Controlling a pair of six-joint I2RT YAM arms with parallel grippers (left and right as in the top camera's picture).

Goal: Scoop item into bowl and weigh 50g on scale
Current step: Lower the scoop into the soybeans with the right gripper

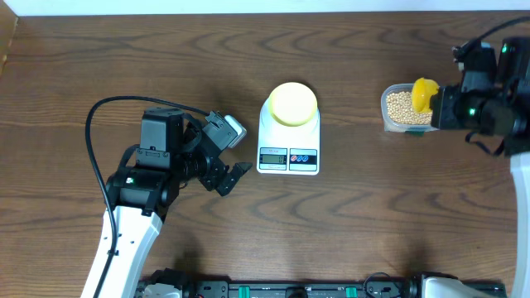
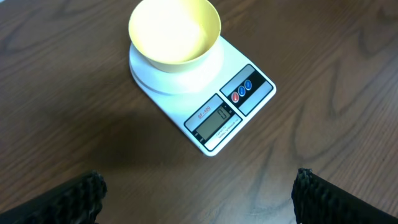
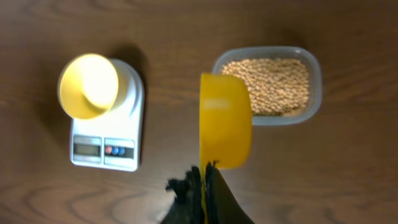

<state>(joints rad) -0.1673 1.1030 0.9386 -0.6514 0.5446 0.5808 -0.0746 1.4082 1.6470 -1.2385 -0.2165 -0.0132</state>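
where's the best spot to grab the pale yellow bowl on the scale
Pinch the bowl by its rim from above, one finger inside, one outside. It stands upright and empty on the scale, and its walls flare outward, so a grip around the outside would likely slip.

On the scale (image 2: 211,81), the display (image 2: 219,120) seems to read zero; other print too blurred.

Soft, even room light from above. Faint shadow on table (image 2: 124,149) just ahead of left fingers (image 2: 68,199); fingers blurred. Washed-out glare inside bowl (image 3: 88,84), beyond right fingers (image 3: 186,193).
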